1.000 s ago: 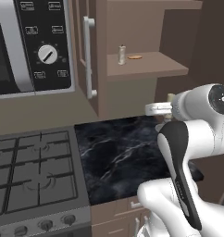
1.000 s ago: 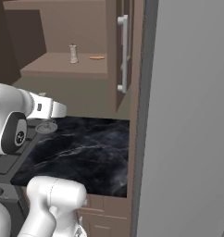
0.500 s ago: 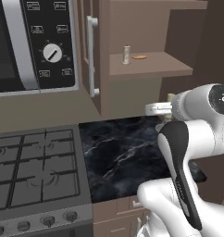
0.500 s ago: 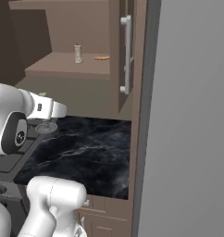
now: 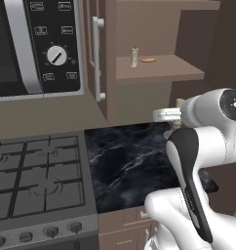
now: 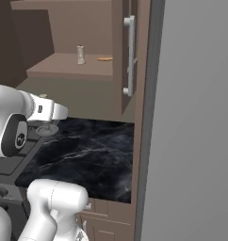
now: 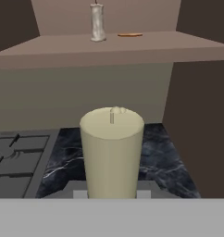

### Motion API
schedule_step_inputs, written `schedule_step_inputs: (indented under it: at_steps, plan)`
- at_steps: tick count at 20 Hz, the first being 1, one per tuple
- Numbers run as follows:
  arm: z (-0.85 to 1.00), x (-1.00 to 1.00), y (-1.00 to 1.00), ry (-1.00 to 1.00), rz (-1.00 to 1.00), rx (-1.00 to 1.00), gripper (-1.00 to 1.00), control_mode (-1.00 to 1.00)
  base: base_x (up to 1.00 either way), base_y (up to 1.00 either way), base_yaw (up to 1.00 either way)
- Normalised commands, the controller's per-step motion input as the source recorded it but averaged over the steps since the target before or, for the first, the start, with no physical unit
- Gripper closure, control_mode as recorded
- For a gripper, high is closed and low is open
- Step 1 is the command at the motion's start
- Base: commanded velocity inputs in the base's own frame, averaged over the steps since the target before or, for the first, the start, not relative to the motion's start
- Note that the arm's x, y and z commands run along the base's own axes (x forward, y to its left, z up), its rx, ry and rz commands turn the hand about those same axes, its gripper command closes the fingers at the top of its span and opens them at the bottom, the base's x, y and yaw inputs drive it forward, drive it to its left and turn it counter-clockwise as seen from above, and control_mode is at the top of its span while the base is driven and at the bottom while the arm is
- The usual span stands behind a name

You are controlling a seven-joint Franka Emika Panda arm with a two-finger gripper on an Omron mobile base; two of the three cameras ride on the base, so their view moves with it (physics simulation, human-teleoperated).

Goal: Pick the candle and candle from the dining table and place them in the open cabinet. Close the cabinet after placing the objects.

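black veined tabletop (image 7: 169,162) lay below the claw (image 7: 112,192). claw was closed on the stub candle (image 7: 112,150), low on its body. slim candle (image 7: 97,22) stood on the open cabinet (image 7: 132,51) shelf, above and ahead. stub judged light, stiff, waxy-slick; low grip seemed sound.

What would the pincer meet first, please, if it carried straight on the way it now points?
Probably the tan back wall under the cabinet shelf. The pincer, shut on the stub candle, points over the black counter below shelf height, though depth is hard to judge.
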Motion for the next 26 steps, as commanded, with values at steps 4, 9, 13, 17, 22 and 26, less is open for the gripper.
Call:
schedule_step_inputs:
  at_steps: [4,9,13,17,22,26]
  plan:
    - [0.0,0.0,0.0,0.0,0.0,0.0,1.0,1.0,0.0,0.0,0.0]
    - [0.0,0.14,0.03,0.0,0.0,0.0,1.0,-1.0,0.0,0.0,0.0]
    - [0.19,0.3,0.07,0.0,0.0,0.0,1.0,-1.0,0.0,0.0,0.0]
    - [0.25,0.36,0.0,-0.01,0.0,0.0,1.0,-1.0,0.0,0.0,0.0]
    - [0.12,0.4,0.0,-0.07,0.0,0.0,1.0,-1.0,0.0,0.0,0.0]
    - [0.25,0.2,0.0,-0.05,0.0,0.0,1.0,-1.0,0.0,0.0,0.0]
